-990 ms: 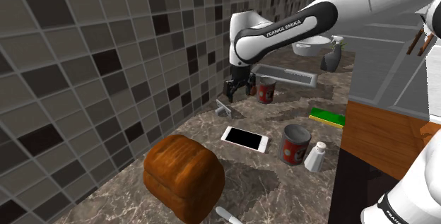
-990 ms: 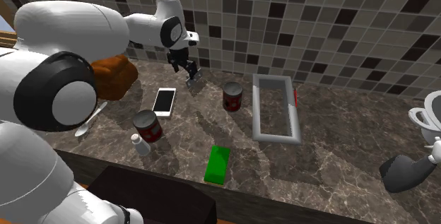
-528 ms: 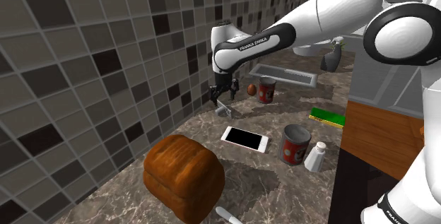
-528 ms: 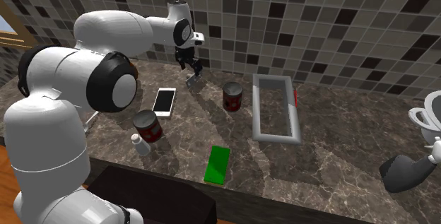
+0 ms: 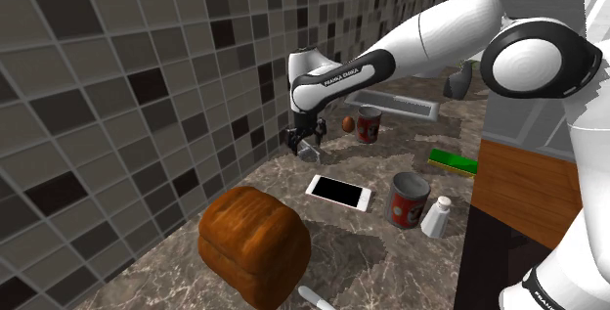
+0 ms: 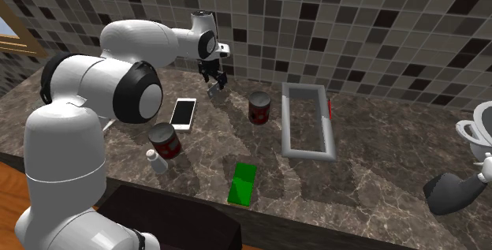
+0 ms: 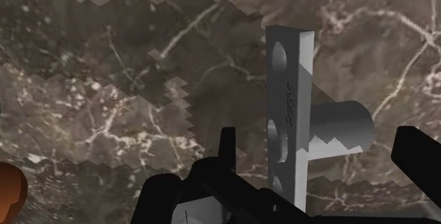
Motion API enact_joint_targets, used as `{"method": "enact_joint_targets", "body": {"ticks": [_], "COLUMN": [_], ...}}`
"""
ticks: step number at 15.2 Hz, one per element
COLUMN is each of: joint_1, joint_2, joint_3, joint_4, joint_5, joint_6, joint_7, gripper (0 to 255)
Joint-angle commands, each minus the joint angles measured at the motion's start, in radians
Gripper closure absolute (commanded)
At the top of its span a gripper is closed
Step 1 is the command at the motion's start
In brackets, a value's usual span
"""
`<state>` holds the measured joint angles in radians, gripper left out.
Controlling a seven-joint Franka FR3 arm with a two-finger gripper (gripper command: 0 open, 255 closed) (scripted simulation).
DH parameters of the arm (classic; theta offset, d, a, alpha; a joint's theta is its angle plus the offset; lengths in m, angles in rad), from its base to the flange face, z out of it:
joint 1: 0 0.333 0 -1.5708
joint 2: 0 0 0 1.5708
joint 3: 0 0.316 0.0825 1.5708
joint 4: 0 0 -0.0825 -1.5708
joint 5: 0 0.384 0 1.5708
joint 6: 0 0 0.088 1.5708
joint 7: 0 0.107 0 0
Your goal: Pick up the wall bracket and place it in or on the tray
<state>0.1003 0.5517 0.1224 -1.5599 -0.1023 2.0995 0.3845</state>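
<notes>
The wall bracket (image 7: pixel 288 109) is a grey flat plate with a round peg, lying on the dark marble counter close to the tiled wall. My black gripper (image 7: pixel 321 148) hangs just over it, open, one finger on each side of the bracket and neither touching it. In the second exterior view the gripper (image 6: pixel 213 76) stands right above the bracket (image 6: pixel 213 91). From the shoulder view the gripper (image 5: pixel 305 143) is low over the counter by the wall. The tray (image 6: pixel 288 126) is a grey rectangular frame lying further along the counter (image 5: pixel 391 106).
A red can (image 6: pixel 259 108) stands between bracket and tray. Nearby lie a white phone (image 6: pixel 184 113), a second can (image 6: pixel 164 141), a white shaker (image 6: pixel 155 160) and a green block (image 6: pixel 243 183). A bread loaf (image 5: pixel 254 243) sits on the shoulder view's near side. The tiled wall (image 5: pixel 147 83) is close beside the gripper.
The arm has swung towards the wall and come down, so the gripper now straddles the bracket. The bracket and the other things have not moved.
</notes>
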Motion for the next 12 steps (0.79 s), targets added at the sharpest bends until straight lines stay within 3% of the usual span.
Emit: {"method": "enact_joint_targets", "body": {"ticks": [1,8,9,12], "joint_1": [0.0,0.0,0.0,0.0], "joint_2": [0.007,0.007,0.007,0.007], "joint_3": [-0.001,-0.001,-0.001,-0.001], "joint_4": [-0.008,-0.007,-0.007,-0.007], "joint_5": [-0.001,-0.001,-0.001,-0.001], "joint_6": [0.015,0.014,0.014,0.014], "joint_7": [0.001,0.001,0.001,0.001], "gripper": [0,0,255,255]}}
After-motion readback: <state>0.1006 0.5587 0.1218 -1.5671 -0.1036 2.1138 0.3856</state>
